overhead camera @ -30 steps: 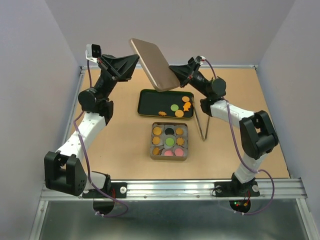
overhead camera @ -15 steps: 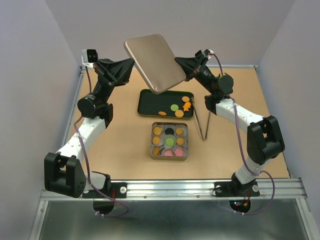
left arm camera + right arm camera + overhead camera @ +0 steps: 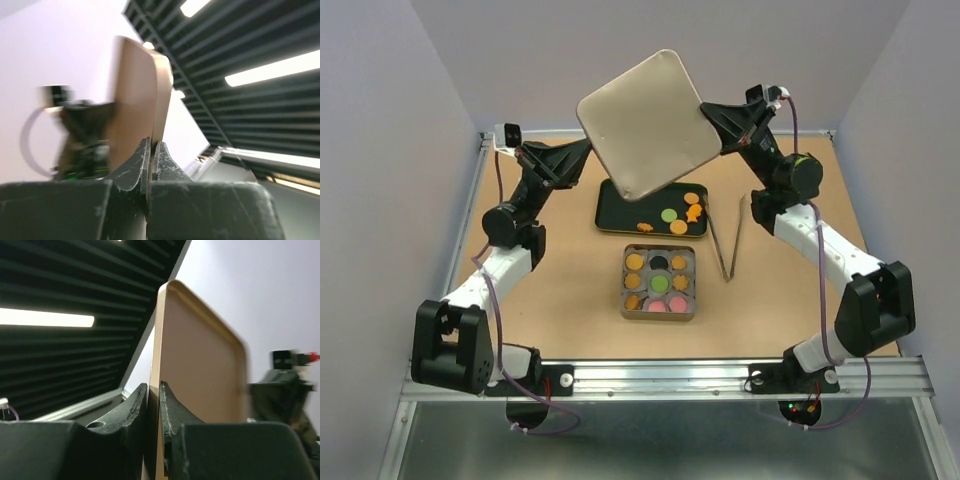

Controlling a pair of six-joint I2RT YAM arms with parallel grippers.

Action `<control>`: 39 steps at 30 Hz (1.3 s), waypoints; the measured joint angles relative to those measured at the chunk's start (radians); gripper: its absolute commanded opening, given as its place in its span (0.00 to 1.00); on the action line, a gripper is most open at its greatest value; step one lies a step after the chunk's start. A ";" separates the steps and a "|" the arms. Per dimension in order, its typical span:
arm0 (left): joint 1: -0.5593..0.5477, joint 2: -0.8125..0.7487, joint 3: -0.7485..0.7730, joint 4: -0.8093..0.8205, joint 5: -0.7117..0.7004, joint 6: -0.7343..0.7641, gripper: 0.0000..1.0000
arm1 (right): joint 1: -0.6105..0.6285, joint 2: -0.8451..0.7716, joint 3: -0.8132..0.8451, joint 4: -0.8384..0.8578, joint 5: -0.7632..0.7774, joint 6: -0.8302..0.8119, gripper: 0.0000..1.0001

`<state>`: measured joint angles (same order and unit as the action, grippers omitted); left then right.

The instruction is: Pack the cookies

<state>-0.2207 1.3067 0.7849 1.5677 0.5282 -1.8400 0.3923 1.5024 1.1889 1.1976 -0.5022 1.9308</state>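
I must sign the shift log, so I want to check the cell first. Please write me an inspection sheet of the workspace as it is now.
Surface: brown tabletop, with a metal rail along its near edge.
Job's things: tan lid held tilted in the air above the green tray, hiding its far part. Five loose cookies show on the tray. The divided tin has packed cookies; all nine cells look filled.
Clutter: metal tongs lie right of the tin.
Pincers: left pincer and right pincer are each shut on a lid edge.
Cables: purple cables run along both arms.
Surroundings: plain pale walls; dark ribbed ceiling with bright strip lights.
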 measured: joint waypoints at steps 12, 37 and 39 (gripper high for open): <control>-0.003 0.119 -0.126 -0.285 0.179 0.061 0.04 | 0.072 -0.204 -0.098 0.043 -0.181 -0.268 0.01; 0.097 -0.214 -0.140 -0.829 0.169 0.868 0.01 | 0.067 -0.733 -0.744 -0.976 0.509 -0.365 0.01; 0.096 -0.214 -0.182 -0.889 0.158 0.901 0.01 | 0.067 -0.763 -0.797 -1.014 0.534 -0.336 0.01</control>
<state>-0.1249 1.0924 0.6025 0.6788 0.6861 -0.9390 0.4595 0.7391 0.3923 0.1837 0.0315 1.5948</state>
